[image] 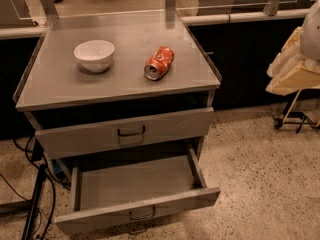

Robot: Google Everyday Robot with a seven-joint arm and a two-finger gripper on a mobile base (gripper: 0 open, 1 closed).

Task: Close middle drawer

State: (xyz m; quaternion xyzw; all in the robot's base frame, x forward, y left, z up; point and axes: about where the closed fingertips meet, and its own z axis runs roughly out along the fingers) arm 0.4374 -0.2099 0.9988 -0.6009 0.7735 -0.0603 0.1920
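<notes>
The middle drawer [135,184] is pulled far out of the grey metal cabinet [120,89]. It is wide, shallow and looks empty, with a small dark bar handle [142,214] at the centre of its flat front. The top drawer [125,131], with a larger handle, stands slightly out above it. The lowest drawer is hidden under the open one. My gripper [294,66], a pale cream shape on the arm, is at the right edge of the camera view, well right of the cabinet and above drawer height, touching nothing.
A white bowl [94,54] and a red soda can [159,63] lying on its side rest on the cabinet top. Black cables and a stand leg [35,199] lie on the floor at the left. A small wheeled frame [292,118] stands on the speckled floor at the right.
</notes>
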